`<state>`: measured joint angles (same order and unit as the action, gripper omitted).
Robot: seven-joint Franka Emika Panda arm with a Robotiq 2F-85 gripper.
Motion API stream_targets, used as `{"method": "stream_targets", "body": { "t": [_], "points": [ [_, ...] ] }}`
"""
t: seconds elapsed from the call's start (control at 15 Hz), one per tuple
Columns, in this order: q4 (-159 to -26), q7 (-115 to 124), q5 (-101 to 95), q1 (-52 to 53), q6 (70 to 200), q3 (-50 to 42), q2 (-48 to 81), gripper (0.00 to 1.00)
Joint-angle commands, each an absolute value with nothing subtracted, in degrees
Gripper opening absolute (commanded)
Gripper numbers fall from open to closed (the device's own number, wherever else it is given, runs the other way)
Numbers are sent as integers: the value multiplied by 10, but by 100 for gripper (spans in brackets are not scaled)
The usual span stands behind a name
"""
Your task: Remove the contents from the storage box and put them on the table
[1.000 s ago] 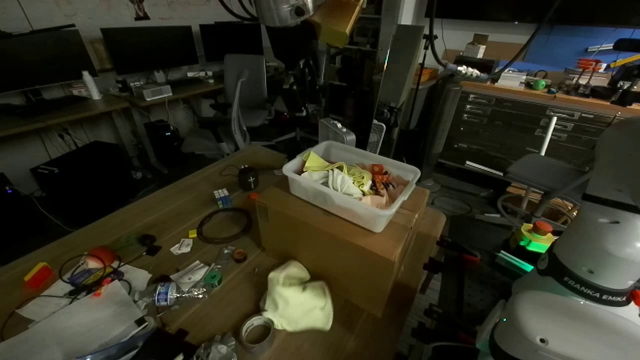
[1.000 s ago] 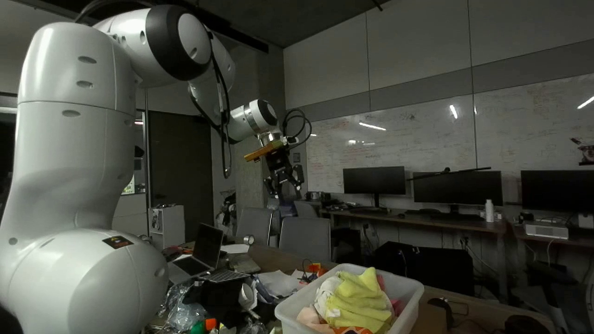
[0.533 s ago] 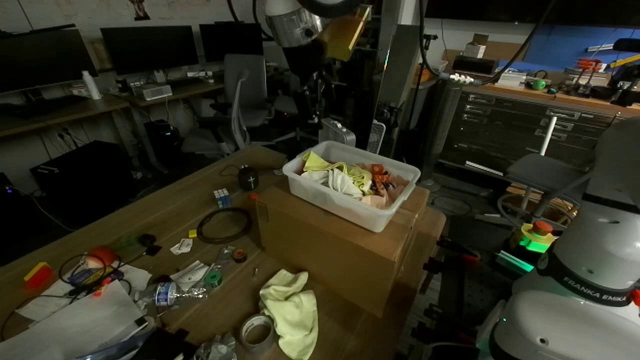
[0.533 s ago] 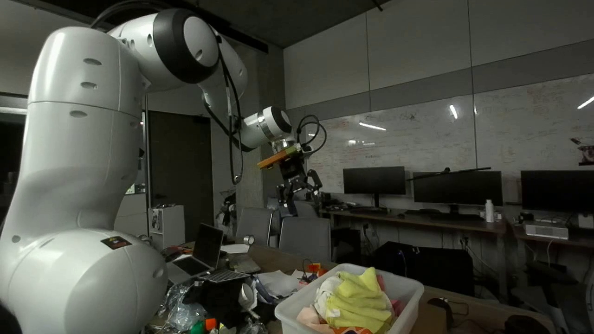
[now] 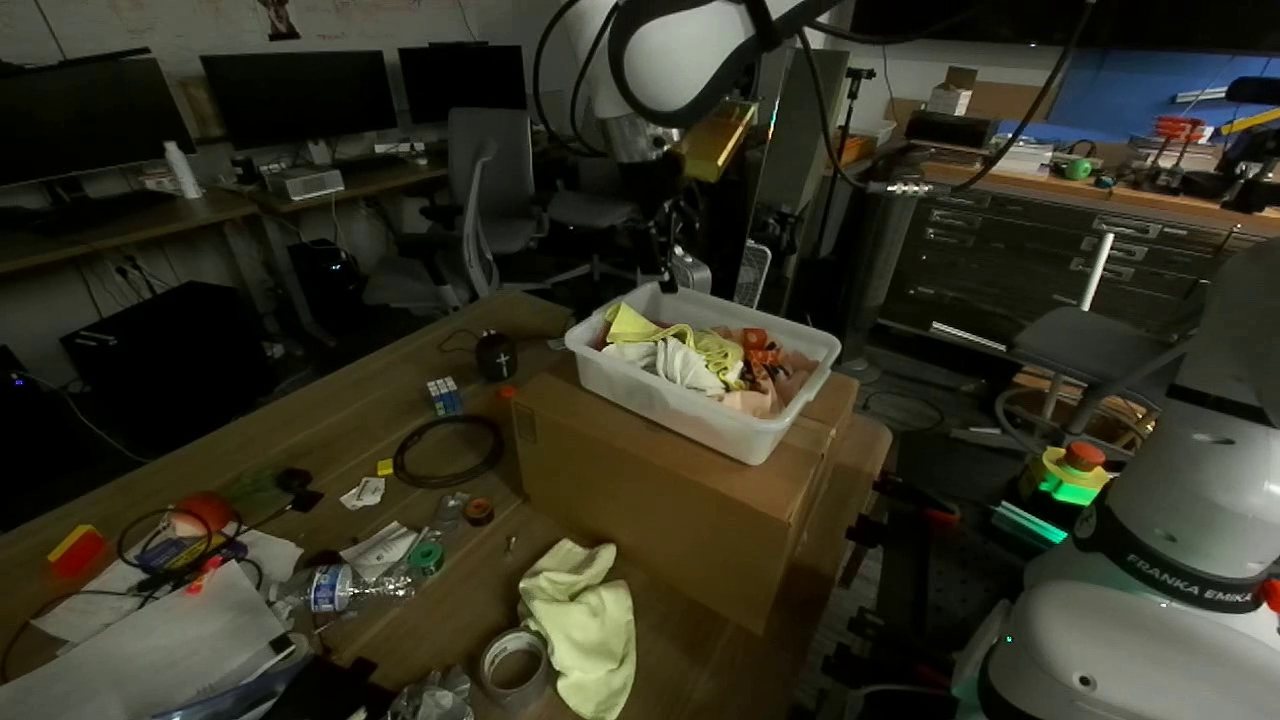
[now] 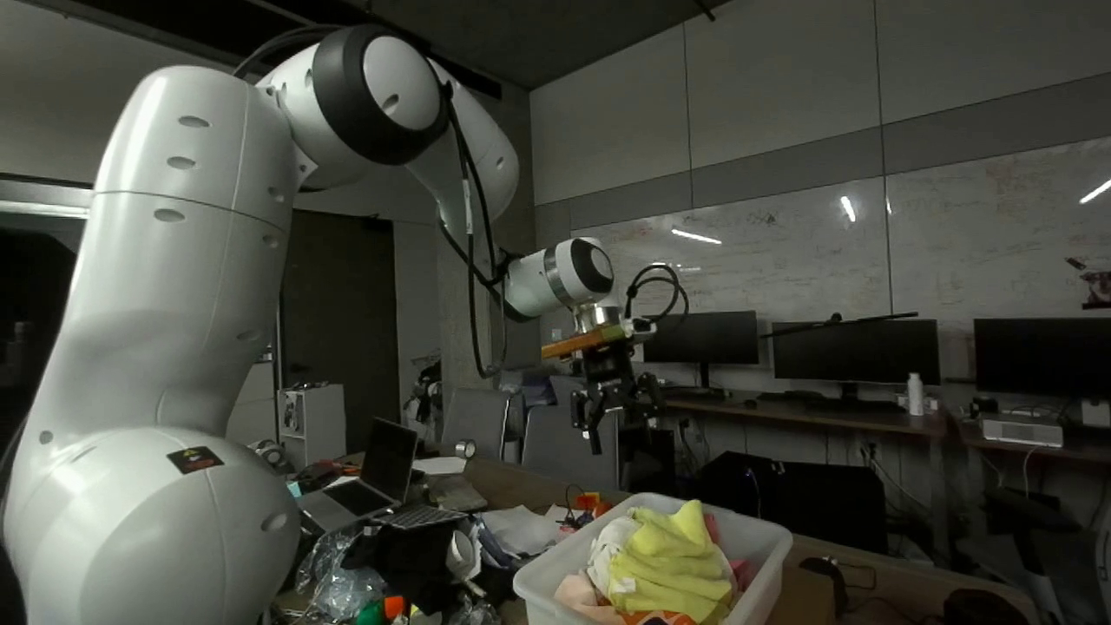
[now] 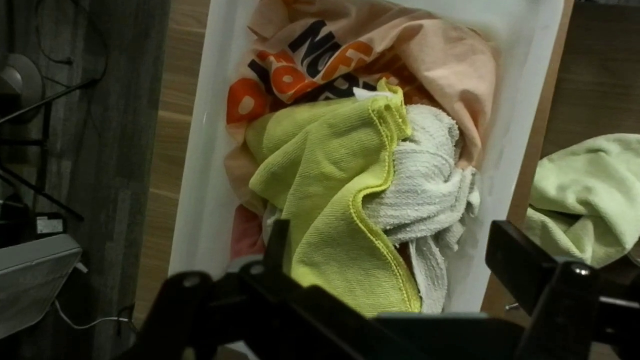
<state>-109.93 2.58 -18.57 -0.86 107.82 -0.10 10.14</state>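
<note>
The translucent white storage box [image 5: 680, 412] shows in both exterior views [image 6: 768, 542] and the wrist view [image 7: 192, 210]. In it lie a yellow cloth [image 7: 325, 185] on top, a white cloth [image 7: 425, 190], a peach fabric with orange and black letters [image 7: 445, 60] and a bit of pink cloth [image 7: 246, 235]. A pale green cloth [image 5: 590, 630] lies crumpled on the table [image 5: 700, 670], also in the wrist view [image 7: 590, 200]. My gripper [image 6: 621, 427] is open and empty above the box, its fingers [image 7: 390, 245] apart over the yellow cloth and box wall, touching neither.
The storage box stands on a cardboard box [image 5: 650, 490] at the table's edge. A tape roll [image 5: 490, 672], plastic bottle [image 5: 335, 588], cable coil [image 5: 450, 480], puzzle cube [image 5: 445, 396] and black speaker [image 5: 495, 355] lie on the table. A laptop [image 6: 382, 473] stands farther off.
My open gripper has moved lower and closer to the storage box. The pale green cloth on the table has settled into a longer, flatter heap. The box and its contents have not moved.
</note>
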Motion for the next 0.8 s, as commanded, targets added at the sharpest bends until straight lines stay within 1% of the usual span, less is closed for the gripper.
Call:
{"method": "stream_targets", "body": {
  "t": [0.0,0.33,0.73],
  "points": [
    [-1119,-23,-162,-19,1138,-8,116,100],
    [-1127,-86,-145,-28,1196,-8,146,100],
    [-1124,-137,-147,-43,1213,-12,170,100]
  ]
}}
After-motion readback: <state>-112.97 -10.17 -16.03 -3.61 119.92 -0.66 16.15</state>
